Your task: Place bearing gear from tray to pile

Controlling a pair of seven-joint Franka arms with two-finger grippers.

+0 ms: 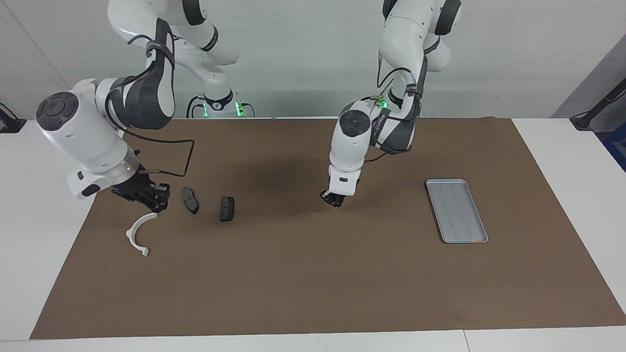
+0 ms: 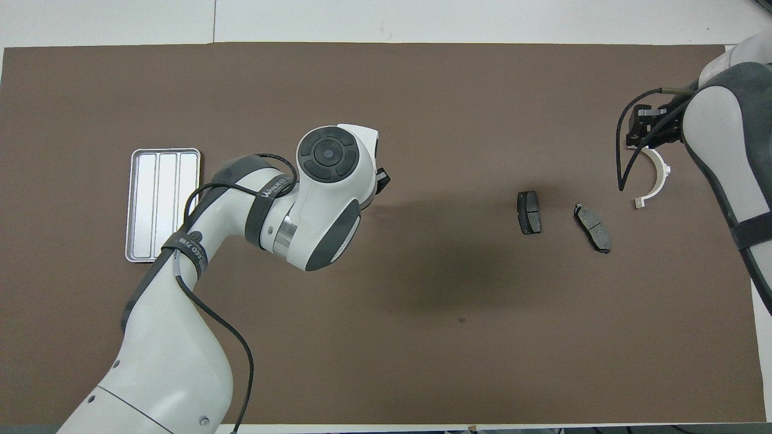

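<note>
Metal tray (image 1: 457, 210) lies bare at the left arm's end in the facing view; we see no bearing gear on it. Over mid-mat (image 1: 313, 274) the left gripper (image 1: 334, 199) is partly open. The right gripper (image 1: 149, 196) hangs high over the pile's white arc (image 1: 139, 230), partly open; can't tell its load. Overhead view: gear not visible either. We reckon it's small, stiff, slick metal, so pinch across the rim.

tray (image 1: 457, 210): grooved, flat | pile (image 1: 191, 210): white arc, two pads
</note>
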